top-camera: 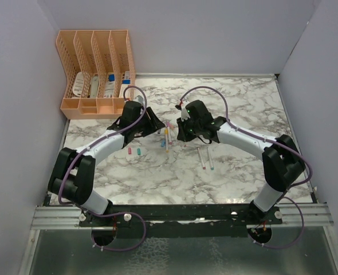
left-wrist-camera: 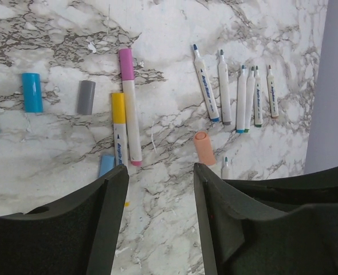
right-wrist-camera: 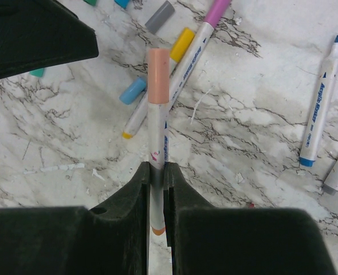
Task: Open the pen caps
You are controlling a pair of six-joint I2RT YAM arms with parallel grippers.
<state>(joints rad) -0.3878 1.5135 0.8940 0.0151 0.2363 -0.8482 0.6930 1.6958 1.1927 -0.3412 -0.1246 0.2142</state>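
Note:
My right gripper (right-wrist-camera: 157, 167) is shut on a white pen barrel (right-wrist-camera: 157, 132) that points away from it. A peach cap (right-wrist-camera: 158, 69) sits on the barrel's far end. My left gripper (left-wrist-camera: 160, 172) is open above the marble table with nothing between its fingers. A peach cap (left-wrist-camera: 204, 148) shows just past its right finger. Loose pen caps lie nearby: blue (left-wrist-camera: 32, 91), grey (left-wrist-camera: 86, 97) and light blue (left-wrist-camera: 106, 165). Beside them lie a pink-capped pen (left-wrist-camera: 129, 106) and a yellow-capped pen (left-wrist-camera: 119, 129). From above, both grippers (top-camera: 155, 123) (top-camera: 183, 129) meet at the table's middle.
Several uncapped white pens (left-wrist-camera: 238, 94) lie in a row to the right. Two more pens (top-camera: 204, 157) rest nearer the front. An orange desk organiser (top-camera: 97, 74) stands at the back left corner. Grey walls enclose the table on three sides.

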